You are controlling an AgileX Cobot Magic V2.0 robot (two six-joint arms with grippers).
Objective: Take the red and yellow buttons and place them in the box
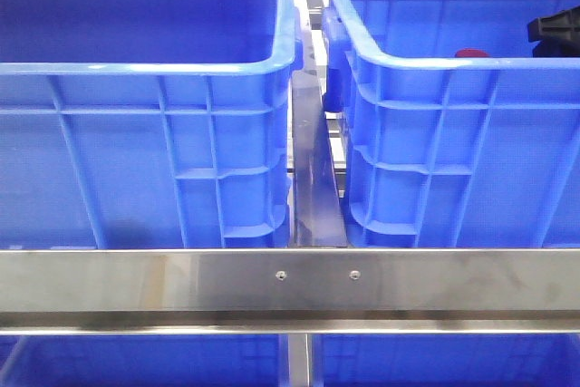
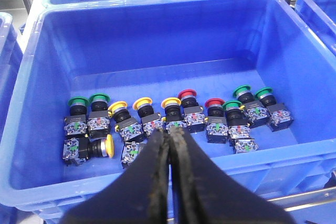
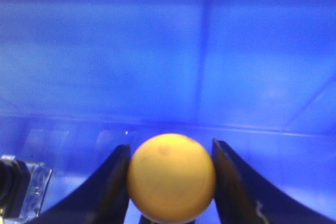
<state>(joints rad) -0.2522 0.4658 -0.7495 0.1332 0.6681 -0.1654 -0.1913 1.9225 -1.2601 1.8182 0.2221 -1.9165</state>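
My right gripper (image 3: pixel 171 179) is shut on a yellow button (image 3: pixel 171 178); its round cap fills the gap between both fingers, low inside a blue crate near the wall (image 3: pixel 210 51). In the front view a black part of the right arm (image 1: pixel 555 29) shows inside the right-hand crate (image 1: pixel 435 65), next to a red button cap (image 1: pixel 470 53). My left gripper (image 2: pixel 170 129) is shut and empty, above the near rim of a blue box (image 2: pixel 31 77). In that box lie red buttons (image 2: pixel 187 96), yellow buttons (image 2: pixel 118 107) and green ones.
A second blue crate (image 1: pixel 145 68) stands on the left of the front view, its floor hidden. A steel strip (image 1: pixel 315 178) runs between the crates and a steel rail (image 1: pixel 290 278) crosses in front. Green buttons (image 2: pixel 77 101) lie among the others. Another button's block (image 3: pixel 21 192) lies beside the right gripper.
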